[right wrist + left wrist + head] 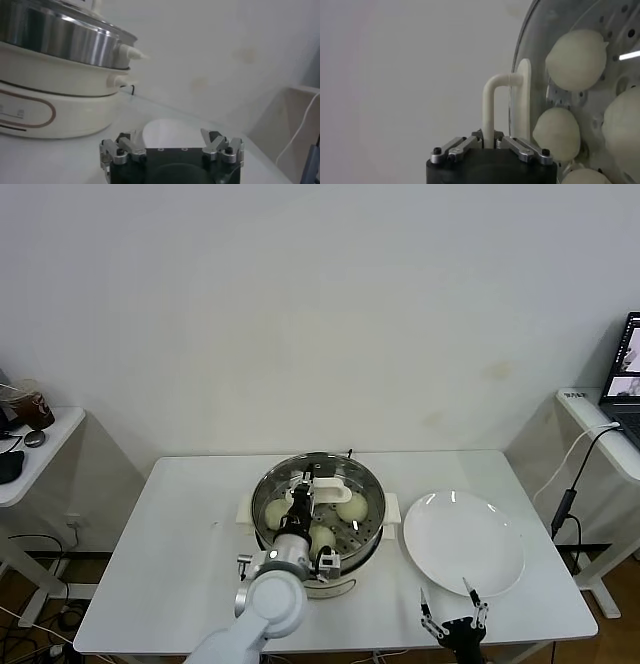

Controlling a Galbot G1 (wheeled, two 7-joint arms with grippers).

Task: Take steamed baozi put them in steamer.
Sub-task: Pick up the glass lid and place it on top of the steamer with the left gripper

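The left arm (272, 599) is made of round, smooth, silver-grey parts, like shiny tubes and balls joined together. Near its end sits a small white block with dark parts on it, and a little silver knob sticks out at the side. The left gripper (489, 140) has a black, boxy body. Its fingers (521, 148) are flat silver metal bars, each with a small black screw in it. The right gripper (171, 146) looks much the same: a black body with small holes in a row along its top edge, and silver metal fingers (218, 145) with black screws. From the head view its fingers are thin and dark with pale tips.
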